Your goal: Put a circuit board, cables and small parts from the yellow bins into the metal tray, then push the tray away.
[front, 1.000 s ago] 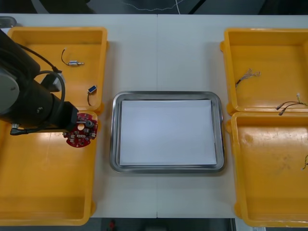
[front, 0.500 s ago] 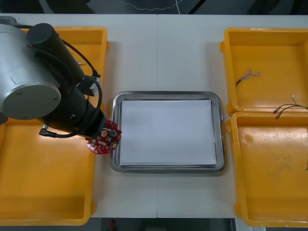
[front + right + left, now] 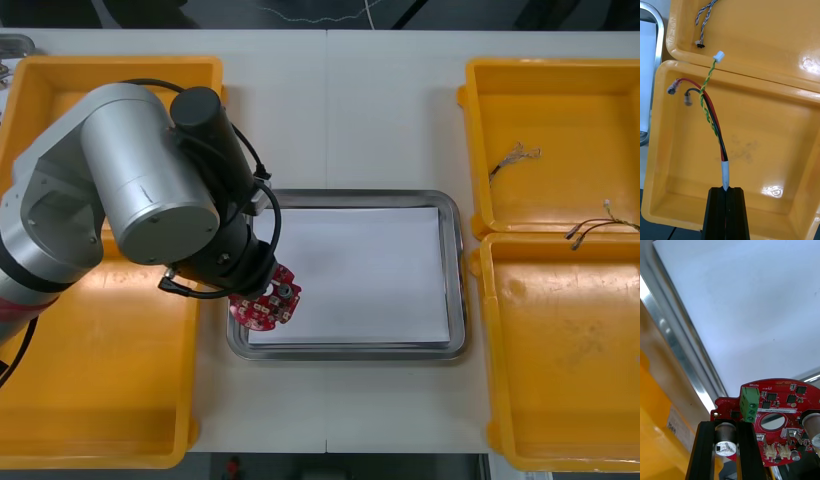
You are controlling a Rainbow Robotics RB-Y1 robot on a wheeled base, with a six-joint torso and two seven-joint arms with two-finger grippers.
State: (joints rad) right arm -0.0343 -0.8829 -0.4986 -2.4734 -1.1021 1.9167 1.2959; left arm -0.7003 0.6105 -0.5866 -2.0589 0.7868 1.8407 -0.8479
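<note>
My left gripper (image 3: 726, 437) is shut on a silver cylinder standing on the round red circuit board (image 3: 771, 416). It holds the board (image 3: 265, 302) just above the near-left corner of the metal tray (image 3: 455, 215), whose inside is white. In the front view the left arm's black wrist hides that gripper's fingers. My right gripper (image 3: 726, 193) is shut on the white sleeve of a red, black and yellow-green cable (image 3: 711, 112). That cable hangs above the near right yellow bin (image 3: 763, 123). Its loose ends (image 3: 590, 228) reach the divide between the two right bins.
A twisted blue and white cable (image 3: 515, 155) lies in the far right bin (image 3: 560, 90). The left arm covers much of the far left bin (image 3: 40, 75) and part of the near left bin (image 3: 100, 400). Bare table lies beyond the tray.
The left arm has swung right with the circuit board, from above the near left bin to the tray's near-left corner. The held cable's ends have shifted slightly.
</note>
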